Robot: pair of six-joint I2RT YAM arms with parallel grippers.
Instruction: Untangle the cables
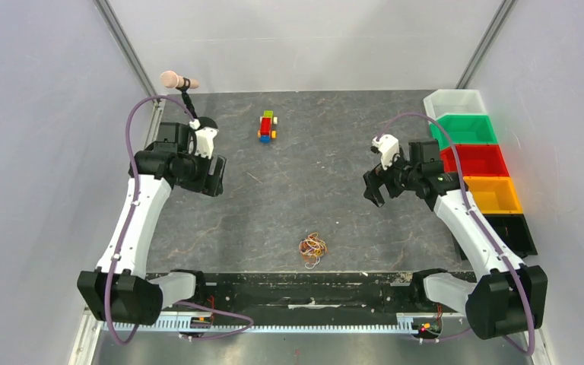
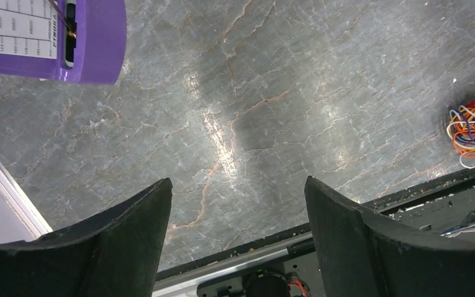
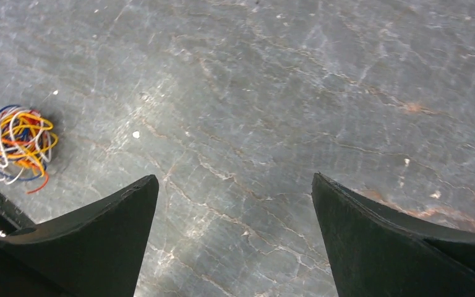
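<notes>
- While both arms hang above the table, the cables lie in one small tangled bunch near the table's near edge, roughly midway between the two arm bases.
- The bunch is made of thin loops in orange, yellow, red, blue and white, lying flat on the grey marbled surface and touching neither arm.
- left gripper: jaws spread wide, nothing held. The left wrist view shows bare table between the black fingers, with the cables at the far right edge, well apart from them.
- right gripper: jaws spread wide too, nothing held. The right wrist view shows bare table between its fingers, with the cables at the left edge, well apart.
- toy car of coloured blocks stands toward the far side, well apart from the cables.
- pink-tipped stick is at the far left corner, beside the left arm.
- bins run in a row along the right edge: white, green, red, orange, black, far to near.
- purple object with a printed label is at the top left of the left wrist view; can't tell what it is.
</notes>
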